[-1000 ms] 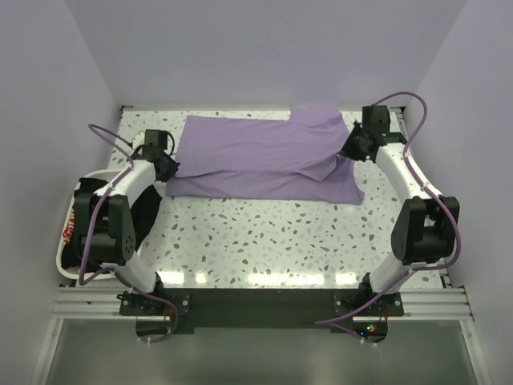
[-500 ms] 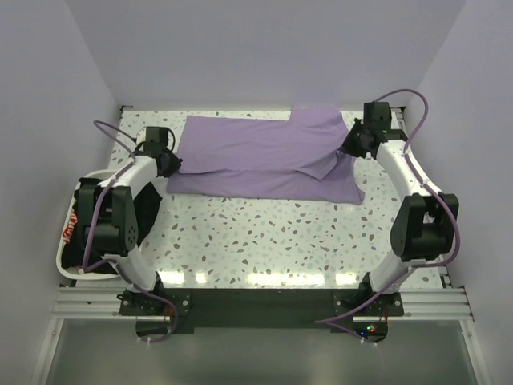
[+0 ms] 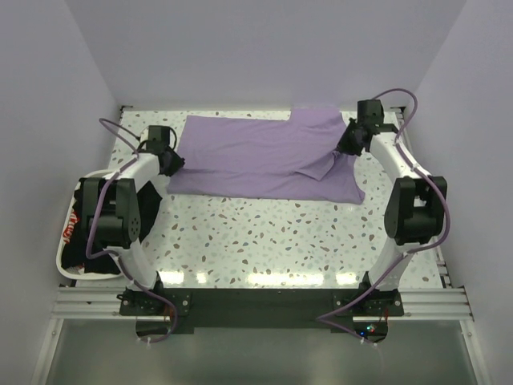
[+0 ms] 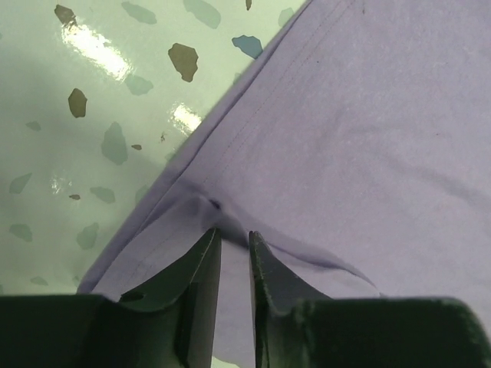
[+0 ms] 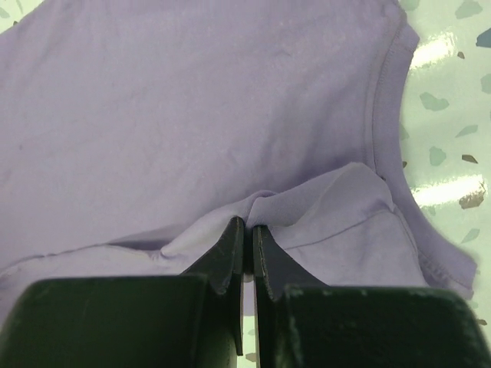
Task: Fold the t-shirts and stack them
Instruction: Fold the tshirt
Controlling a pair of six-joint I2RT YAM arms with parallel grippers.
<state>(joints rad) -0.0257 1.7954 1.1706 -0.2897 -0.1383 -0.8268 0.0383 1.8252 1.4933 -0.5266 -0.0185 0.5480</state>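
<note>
The lavender t-shirt (image 3: 256,156) lies spread across the back of the table, its right part folded over on itself. My left gripper (image 3: 172,163) is at the shirt's left edge, opening, its jaws slightly apart at the hem (image 4: 222,207); its tips (image 4: 232,232) are just above the table. My right gripper (image 3: 346,148) is at the shirt's right side near the collar (image 5: 387,100), shut on a raised fold of cloth, its tips (image 5: 248,222) together. Black t-shirts (image 3: 80,241), one with a red-and-white print (image 3: 69,230), lie in the tray at the left.
A white tray (image 3: 58,257) stands at the table's left edge beside the left arm. The speckled tabletop (image 3: 264,233) runs in front of the shirt. Walls close in the back and both sides.
Both grippers have moved a little toward the back of the table, the right one holding the shirt, the left one now opening. The shirt's right fold looks about the same.
</note>
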